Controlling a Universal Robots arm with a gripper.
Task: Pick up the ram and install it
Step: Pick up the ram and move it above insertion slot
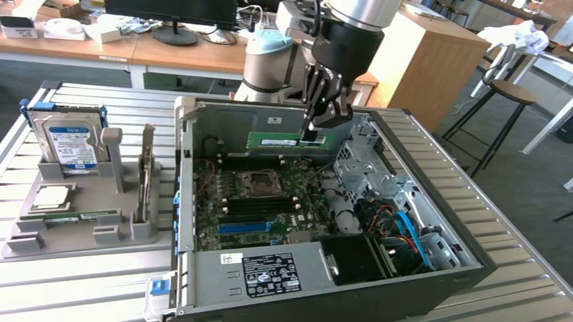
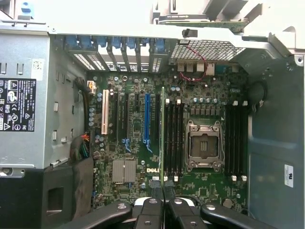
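The ram [image 1: 273, 141] is a long green stick with a pale label, held level above the open computer case [image 1: 430, 201]. My gripper [image 1: 313, 136] is shut on its end at the exterior view's right. In the wrist view the ram [image 2: 162, 138] appears edge-on as a thin green line running out from between my black fingers [image 2: 151, 206]. It hangs over the motherboard [image 2: 133, 157], lined up beside the black memory slots [image 2: 174, 138] next to the processor socket [image 2: 204, 145]. It is still above the board, not seated in a slot.
A grey fixture tray [image 1: 80, 231] at the exterior view's left holds a blue-labelled hard drive [image 1: 72, 144], a square silver processor chip [image 1: 49, 196] and an upright card [image 1: 146, 174]. The power supply [image 1: 259, 272] sits at the case's front. A stool [image 1: 510, 94] stands at the far right.
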